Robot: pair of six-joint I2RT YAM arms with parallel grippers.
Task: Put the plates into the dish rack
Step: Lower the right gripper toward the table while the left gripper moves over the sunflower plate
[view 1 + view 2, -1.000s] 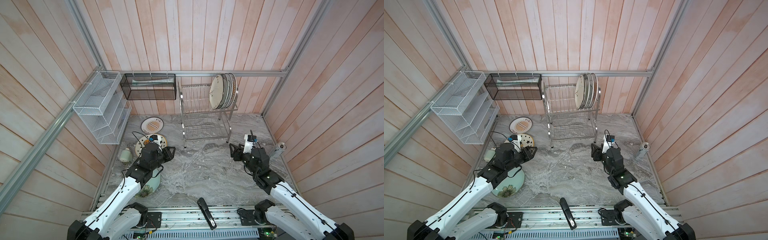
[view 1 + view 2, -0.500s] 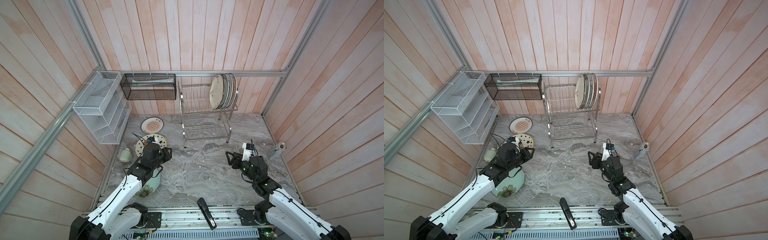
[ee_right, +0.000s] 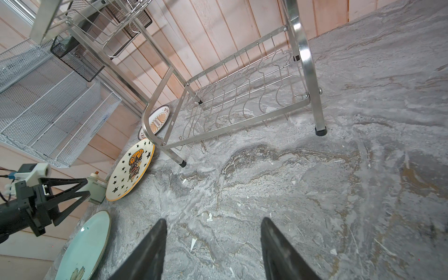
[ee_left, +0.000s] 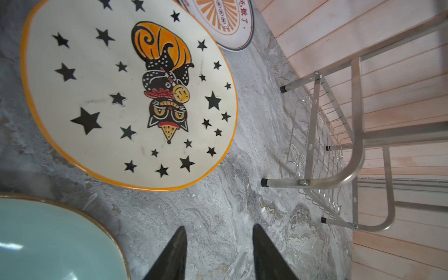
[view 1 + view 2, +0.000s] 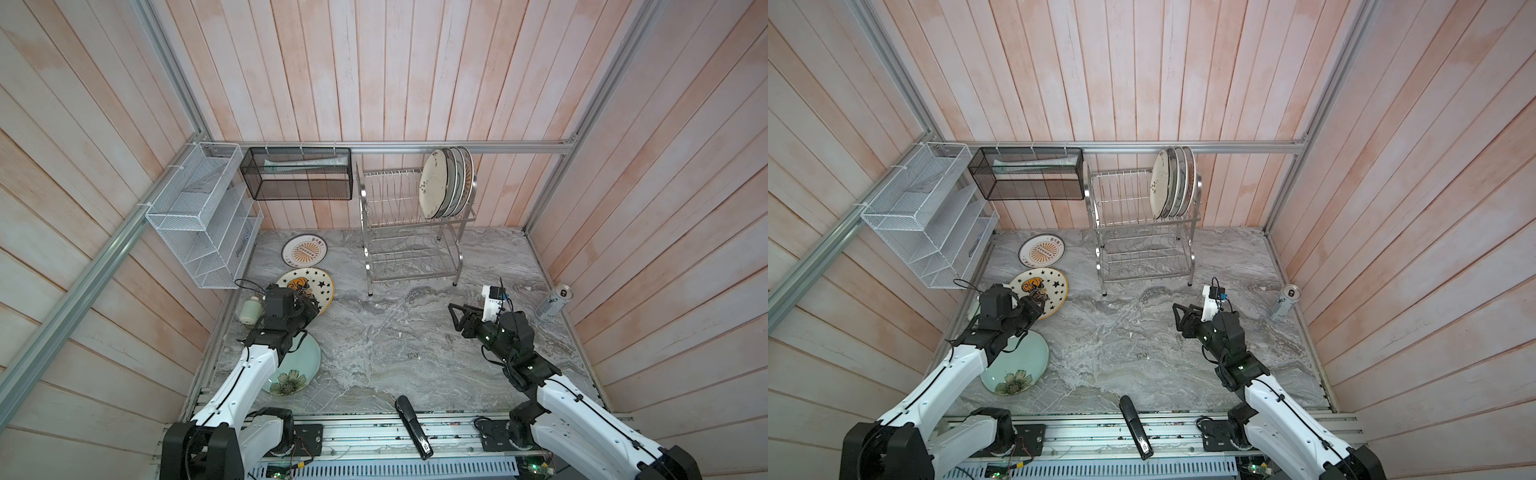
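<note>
A: How will the cream round ceramic plate with the orange rim and black stars handle?
B: By my judgement it is stiff, fairly heavy, glazed and slick, and it will chip or break if dropped. It lies face up on the grey marbled counter, so the rim is the only hold. One finger has to get under the edge.
A: Where is it from the left gripper?
B: Just ahead. The jaws stand apart and empty over bare counter, between that plate's near rim and the pale green round ceramic plate with a flower. The wrist view shows them touching neither.
A: And the right gripper?
B: Its jaws are also apart and hold nothing, well away from the three loose plates. The white round plate with an orange sunburst lies farthest back.
A: And the shiny two-tier steel wire dish rack?
B: It stands at the back wall, with four plates upright at the right end of its upper tier and the other slots free
</note>
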